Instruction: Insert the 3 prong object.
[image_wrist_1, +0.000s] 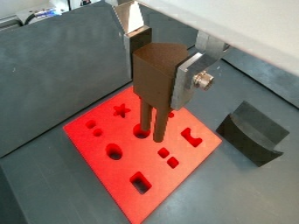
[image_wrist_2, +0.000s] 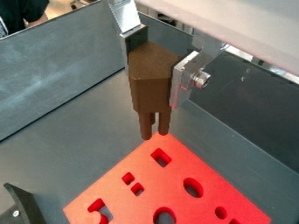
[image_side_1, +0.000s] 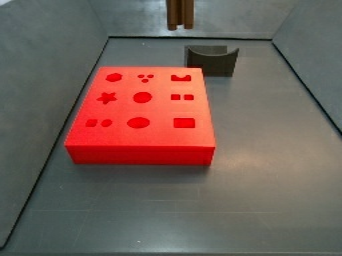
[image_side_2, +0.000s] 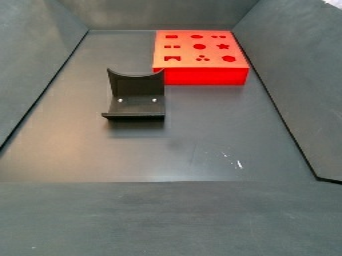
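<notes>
My gripper (image_wrist_1: 162, 61) is shut on the 3 prong object (image_wrist_1: 155, 77), a brown piece held upright with its thin prongs (image_wrist_1: 149, 121) pointing down. It also shows in a wrist view (image_wrist_2: 149, 83), clamped between the silver fingers (image_wrist_2: 187, 74). It hangs well above the flat red board (image_wrist_1: 140, 144) with shaped holes and does not touch it. In a side view only the piece's lower end (image_side_1: 178, 12) shows at the top edge, behind the red board (image_side_1: 140, 110). The gripper does not show in a side view with the board (image_side_2: 201, 55) at the back.
A dark grey block with a curved notch (image_side_1: 211, 58) stands on the floor beside the board; it also shows in other views (image_side_2: 134, 97) (image_wrist_1: 254, 131). Grey walls (image_side_1: 54, 60) enclose the bin floor.
</notes>
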